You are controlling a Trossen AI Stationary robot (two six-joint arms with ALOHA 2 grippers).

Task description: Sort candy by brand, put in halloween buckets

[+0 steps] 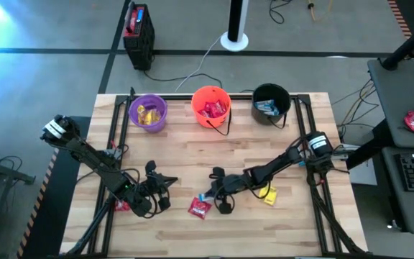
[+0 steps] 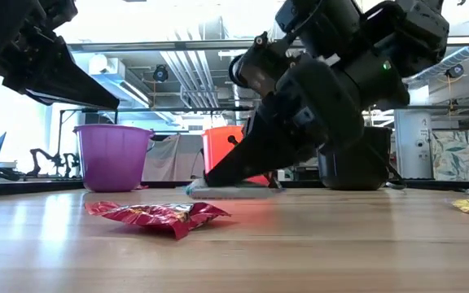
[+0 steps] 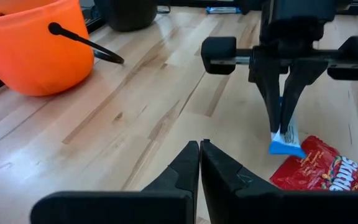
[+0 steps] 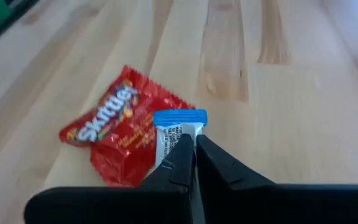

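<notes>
Candy mostly bucketed; blue-and-white wrapped packet (image 4: 178, 127) pinched in right gripper (image 3: 283, 127), red crinkly packet (image 1: 199, 208) and yellow packet (image 1: 268, 194) remain; left gripper (image 3: 199, 163) closed, empty.

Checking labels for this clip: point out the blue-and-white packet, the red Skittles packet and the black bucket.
blue-and-white packet (image 4: 179, 118): right wrist view, blue end.
red Skittles packet (image 4: 114, 134): right wrist view, wrapper middle.
black bucket (image 1: 286, 97): high view, rim.

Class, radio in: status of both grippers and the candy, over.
Right gripper shut on blue-and-white packet, low at table. Left gripper shut, empty, waiting nearby. Red Skittles packet beside the pinched one; nothing blocking.
</notes>
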